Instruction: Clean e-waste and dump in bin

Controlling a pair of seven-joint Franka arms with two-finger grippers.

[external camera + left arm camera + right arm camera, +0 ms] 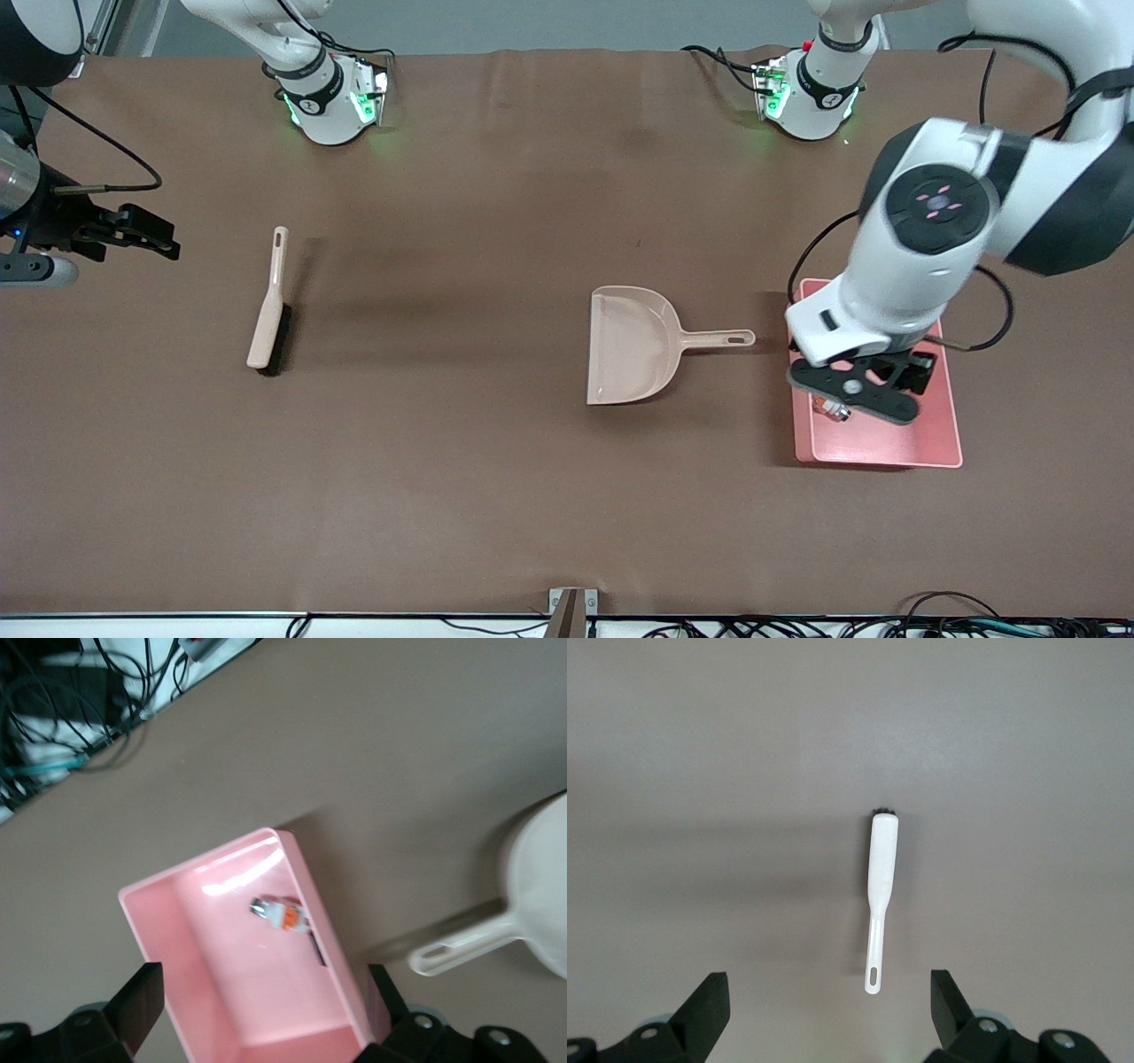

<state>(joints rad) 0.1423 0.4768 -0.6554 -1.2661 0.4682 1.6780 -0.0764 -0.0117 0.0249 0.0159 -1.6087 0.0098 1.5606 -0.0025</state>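
Observation:
The pink bin (886, 443) stands at the left arm's end of the table. In the left wrist view the bin (213, 948) holds both e-waste pieces: a white component with an orange mark and a dark tip (282, 914), and a dark thin cylinder (316, 950) against the wall. The white piece also shows in the front view (831, 408). My left gripper (855, 387) (263, 997) hangs open and empty over the bin. My right gripper (146, 232) (828, 999) is open and empty, up over the right arm's end of the table, with the brush below it.
A beige dustpan (631, 346) (540, 895) lies empty beside the bin, its handle toward the bin. A beige brush with dark bristles (268, 306) (880, 895) lies toward the right arm's end. Cables run along the table edge nearest the front camera.

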